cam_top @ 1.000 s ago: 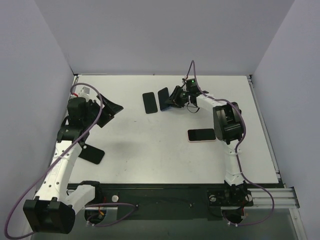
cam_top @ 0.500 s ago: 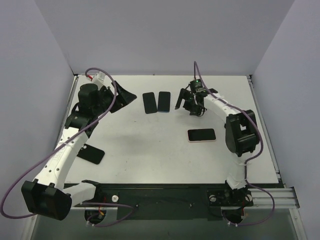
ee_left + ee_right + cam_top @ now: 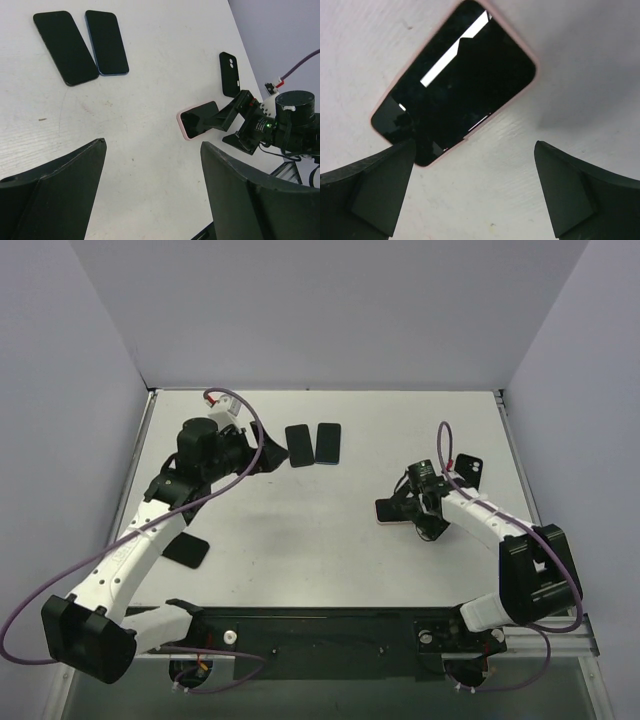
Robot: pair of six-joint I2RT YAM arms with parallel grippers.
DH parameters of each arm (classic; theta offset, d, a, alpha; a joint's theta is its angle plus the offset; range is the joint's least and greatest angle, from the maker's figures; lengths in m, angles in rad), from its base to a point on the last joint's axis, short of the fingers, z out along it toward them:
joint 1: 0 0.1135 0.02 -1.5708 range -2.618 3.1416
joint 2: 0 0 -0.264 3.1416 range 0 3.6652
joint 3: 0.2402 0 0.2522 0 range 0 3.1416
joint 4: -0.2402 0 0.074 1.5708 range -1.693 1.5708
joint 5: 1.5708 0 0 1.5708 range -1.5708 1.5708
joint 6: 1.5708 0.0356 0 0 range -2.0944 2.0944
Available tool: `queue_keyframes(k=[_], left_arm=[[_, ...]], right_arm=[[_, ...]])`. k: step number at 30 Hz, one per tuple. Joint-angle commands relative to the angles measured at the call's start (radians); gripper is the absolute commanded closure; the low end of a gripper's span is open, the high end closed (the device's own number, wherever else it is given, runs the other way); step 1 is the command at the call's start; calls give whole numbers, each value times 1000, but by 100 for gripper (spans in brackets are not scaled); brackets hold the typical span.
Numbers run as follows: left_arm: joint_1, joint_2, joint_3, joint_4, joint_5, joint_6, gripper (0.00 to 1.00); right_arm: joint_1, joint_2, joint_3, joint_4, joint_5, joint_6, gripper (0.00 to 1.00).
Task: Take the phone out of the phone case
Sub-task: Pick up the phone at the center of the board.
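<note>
- You have a white table (image 3: 300,530) closed in by plain pale walls (image 3: 320,310) on three sides, with a dark rail (image 3: 320,625) along its near edge.
- Near the far edge a dark phone (image 3: 298,445) and a blue-edged phone (image 3: 327,441) lie side by side. A black case (image 3: 467,469) lies toward the right edge, and a flat black item (image 3: 186,550) lies beside the left arm.
- From above, the right arm covers most of the phone (image 3: 455,85). Only one end of its pink case (image 3: 181,126) shows there.
- You cannot tell whether the flat black item is a phone or a case.
- Your right gripper (image 3: 472,150) hangs over the cased phone with its jaws spread wide and grasps nothing. One phone corner passes behind a finger (image 3: 370,200), so contact is unclear.
- Your left gripper (image 3: 152,145) is also spread wide and empty, above bare table near the two far phones.
</note>
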Motion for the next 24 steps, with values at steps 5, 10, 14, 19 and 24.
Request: queue_keyframes(k=[5,10,14,19,24], left_arm=[[-9,-81,-27,83,25,16,14],[-14,-85,-31,83,19,20,14],[-14,-81,-34,86,28,14,14],[-14,-70,-29,87,54,2,14],[-14,-45,-23,87,87,-15,15]], right_arm=[[-47,-58,-195,308,135,356,0],[-64,24,-169,356,106,374,0],[-64,10,-163,325,96,293,0],[-80,-74,-175,237,39,91,0],[-183,-119,-168,215,-86,-186,0]])
